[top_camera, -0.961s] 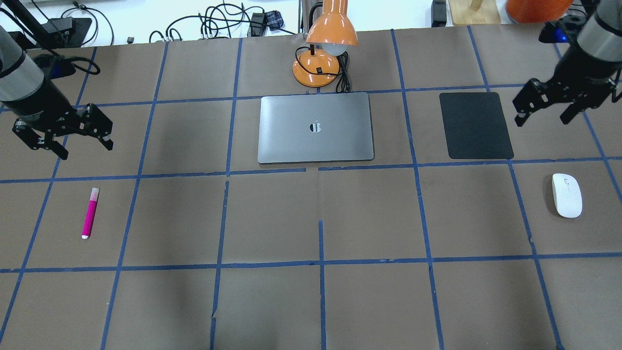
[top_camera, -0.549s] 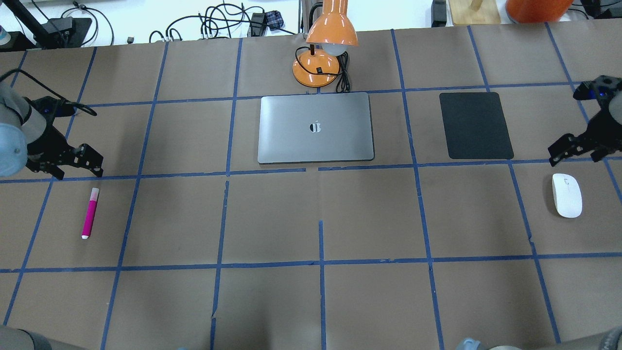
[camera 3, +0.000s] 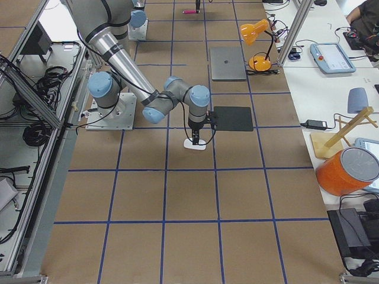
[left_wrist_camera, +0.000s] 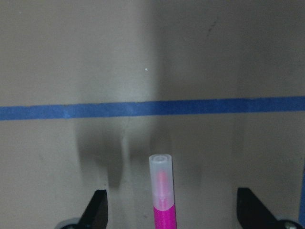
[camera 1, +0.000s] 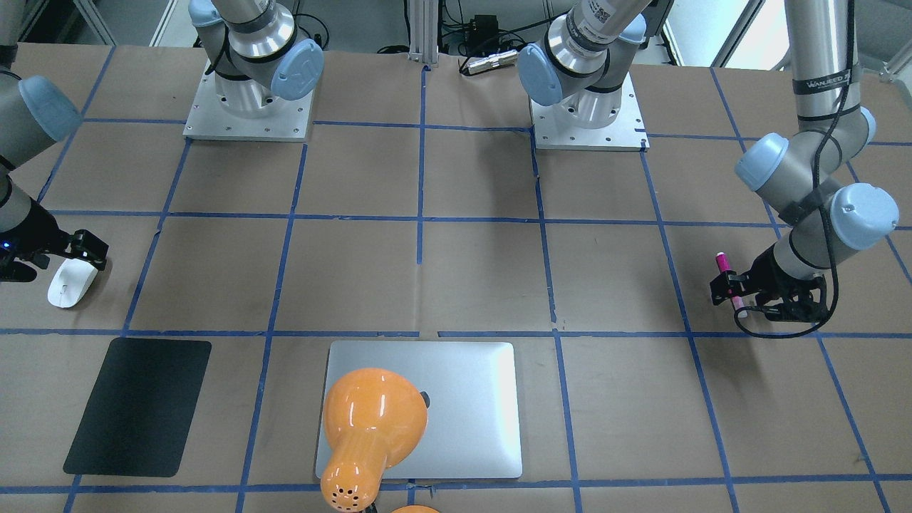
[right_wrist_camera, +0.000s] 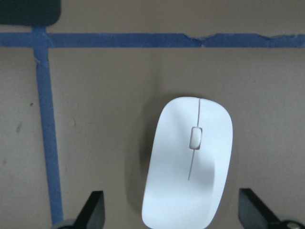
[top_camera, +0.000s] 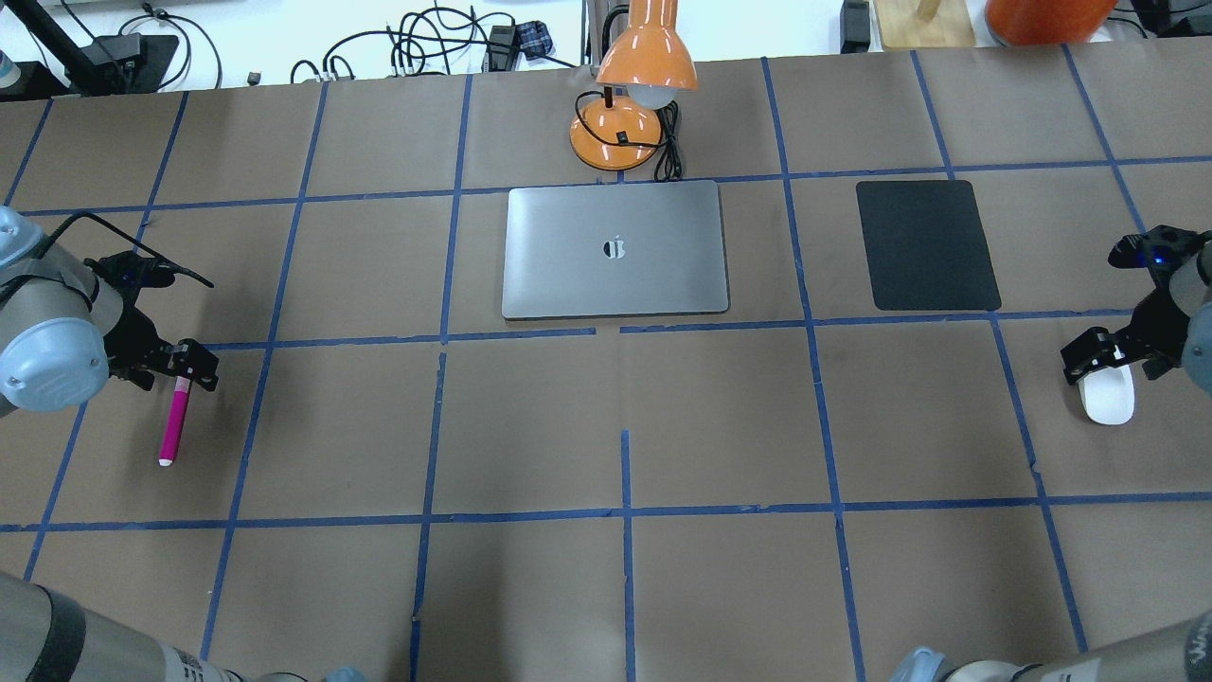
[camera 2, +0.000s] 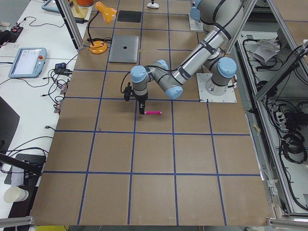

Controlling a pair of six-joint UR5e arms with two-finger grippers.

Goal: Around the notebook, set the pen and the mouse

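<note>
Both arms of the robot are down at the worktop (top_camera: 625,568), one at each end, each with its claw poised over a task item. On the robot's left, the left claw (top_camera: 177,381) stands spread wide over the pale, capped end of the pen (top_camera: 174,426). The wrist camera shows the two dark fingertips (left_wrist_camera: 97,210) flanking the pen with clear brown paper between each and the barrel, so neither touches it. The magenta pen lies flat on the paper, its length running toward the robot from under the claw, just short of a blue tape line and well apart from the notebook (top_camera: 615,248).

On the robot's right, the right claw (top_camera: 1110,371) is likewise spread over the far end of the mouse (top_camera: 1108,403). In its wrist view the fingertips (right_wrist_camera: 94,210) sit well off either flank of the white shell, not pressing it. The mouse rests flat on the worktop, turned slightly askew to the tape grid, nearer the robot than the black mat (top_camera: 926,244) and off to that mat's outer side.

The silver-grey notebook lies closed at the far middle of the worktop, logo up, between the two arms. An orange desk lamp (top_camera: 630,104) stands just beyond its far edge – the shade leans over the lid in the front-facing view.
</note>
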